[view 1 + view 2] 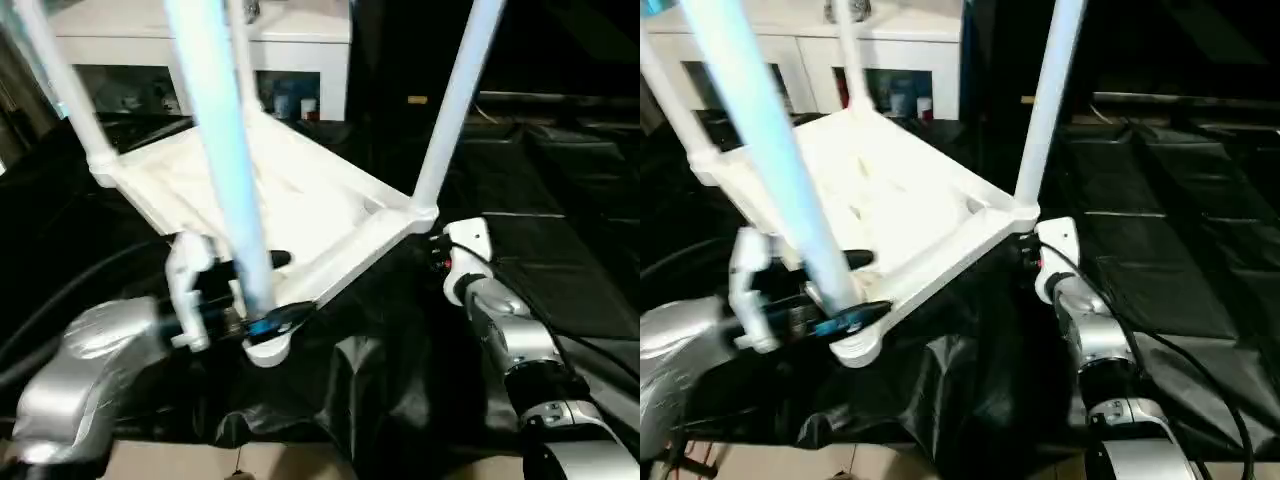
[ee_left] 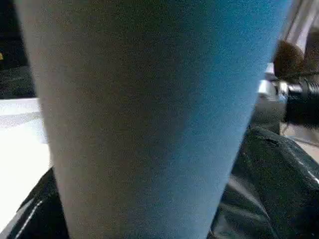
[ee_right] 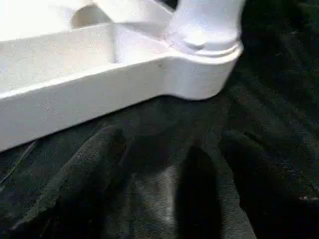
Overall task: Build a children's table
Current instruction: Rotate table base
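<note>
Nearest leg (image 1: pixel 225 150) fills the foreground, long axis running up out of frame from the front corner socket (image 1: pixel 268 345), near-upright with a slight lean. Children's table (image 1: pixel 300 205) lies upside down on black sheeting (image 1: pixel 400 390), ribbed underside up, tilted, front corner toward the robot; four legs seated, incl. right leg (image 1: pixel 455 105) in the right corner socket (image 3: pixel 204 40), two more at the back. White cabinet (image 1: pixel 290 45) behind, glass-fronted compartments holding small items too blurred to name. Left gripper (image 1: pixel 255 295) sits at the base of the nearest leg just above the socket, black fingers (image 1: pixel 290 315) on either side of the tube; jaws spread wide, whether pressing the tube or just loose around it cannot tell. Right gripper (image 3: pixel 169 189) is low on the sheeting, pointing at the right corner, near but apart from the table edge; jaws apart, nothing between them. Key relation: the nearest leg stands between the left jaws, axis crossing them, so left arm is the nearer one for any push-down or seat check; right corner lies straight ahead of the right jaws. Judgement: assembly looks near done, likely seating legs, then flipping upright.
</note>
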{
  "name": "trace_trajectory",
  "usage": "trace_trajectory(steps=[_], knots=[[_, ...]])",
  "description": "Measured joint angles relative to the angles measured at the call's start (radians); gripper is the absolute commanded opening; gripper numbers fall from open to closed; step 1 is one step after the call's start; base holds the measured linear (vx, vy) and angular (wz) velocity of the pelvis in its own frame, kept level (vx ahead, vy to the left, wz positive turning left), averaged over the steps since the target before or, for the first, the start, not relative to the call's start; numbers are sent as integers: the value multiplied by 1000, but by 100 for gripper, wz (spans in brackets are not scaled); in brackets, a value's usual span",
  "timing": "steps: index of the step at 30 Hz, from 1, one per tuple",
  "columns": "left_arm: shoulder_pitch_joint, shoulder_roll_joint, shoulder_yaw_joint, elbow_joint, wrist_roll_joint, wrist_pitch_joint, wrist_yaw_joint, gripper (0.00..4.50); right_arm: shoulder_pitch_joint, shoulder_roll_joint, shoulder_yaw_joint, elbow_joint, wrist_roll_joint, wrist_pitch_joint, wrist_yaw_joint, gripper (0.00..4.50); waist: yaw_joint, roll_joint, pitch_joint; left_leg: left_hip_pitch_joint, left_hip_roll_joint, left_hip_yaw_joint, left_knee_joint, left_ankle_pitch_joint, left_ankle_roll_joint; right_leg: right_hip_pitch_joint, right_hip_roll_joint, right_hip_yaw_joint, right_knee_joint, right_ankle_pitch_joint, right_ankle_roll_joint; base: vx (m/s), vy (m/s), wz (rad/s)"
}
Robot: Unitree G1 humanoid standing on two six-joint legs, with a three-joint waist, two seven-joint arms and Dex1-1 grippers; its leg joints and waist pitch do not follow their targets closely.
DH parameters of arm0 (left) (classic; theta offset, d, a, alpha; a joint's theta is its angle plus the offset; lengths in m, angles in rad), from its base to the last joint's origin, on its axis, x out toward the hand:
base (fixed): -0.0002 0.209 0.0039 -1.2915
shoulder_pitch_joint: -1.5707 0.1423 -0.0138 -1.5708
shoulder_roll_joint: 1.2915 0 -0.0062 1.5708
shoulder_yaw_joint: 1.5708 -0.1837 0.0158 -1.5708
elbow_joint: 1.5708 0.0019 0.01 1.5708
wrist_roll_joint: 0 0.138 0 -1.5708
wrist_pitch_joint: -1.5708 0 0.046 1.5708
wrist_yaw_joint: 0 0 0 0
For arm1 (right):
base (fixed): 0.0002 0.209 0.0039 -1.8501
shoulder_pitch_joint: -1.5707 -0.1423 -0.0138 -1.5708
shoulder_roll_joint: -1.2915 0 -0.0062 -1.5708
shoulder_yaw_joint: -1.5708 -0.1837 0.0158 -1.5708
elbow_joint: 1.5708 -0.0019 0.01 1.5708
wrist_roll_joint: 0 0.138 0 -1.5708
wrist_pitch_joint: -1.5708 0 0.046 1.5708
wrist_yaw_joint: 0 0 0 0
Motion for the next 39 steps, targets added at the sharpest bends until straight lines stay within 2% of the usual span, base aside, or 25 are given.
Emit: trace_trajectory(steps=[3,7,11,15,18,22,29,33,39], knots=[[-38,-20,-22,12,0,10,12,444,-24,21,20,51,-14,-4,24,357,-2,2,1,0,0,0,1,0,0,0,0,0,0,2,-3,0,0,0],[-92,-58,-91,27,4,19,11,444,-67,58,41,99,-25,-25,40,357,-3,5,0,-1,0,0,2,0,0,0,0,0,0,2,-4,0,0,0],[-142,-103,-135,74,23,22,16,444,-71,78,46,116,-30,-35,64,357,-7,5,1,-1,0,0,2,0,0,0,0,0,0,2,-4,0,0,0],[-154,-117,-153,79,27,22,25,444,-72,80,51,116,-30,-35,70,357,-12,6,1,-1,1,0,1,0,0,0,0,-1,0,2,-4,0,0,0],[-182,-160,-173,116,40,21,41,444,-72,82,54,120,-32,-46,97,357,-11,6,1,-1,2,0,2,0,0,0,1,-1,0,3,-5,0,0,0],[-205,-193,-197,140,52,15,56,444,-76,86,62,134,-36,-68,108,357,-18,6,1,-1,2,0,2,0,0,0,1,-1,0,3,-5,0,0,0],[-274,-292,-267,254,120,-80,91,444,-94,84,61,152,-56,-90,110,357,-24,16,4,-2,2,0,2,0,0,0,0,-2,-1,3,-5,0,0,0],[-280,-316,-290,271,136,-107,104,444,-94,85,63,152,-56,-102,122,357,-27,23,5,-2,2,0,2,0,0,0,0,-2,-1,3,-5,0,0,0],[-310,-308,-303,345,207,-174,152,444,-98,89,62,162,-57,-114,110,357,-30,26,4,-2,2,0,3,0,0,0,0,-2,-1,3,-5,0,0,0]])
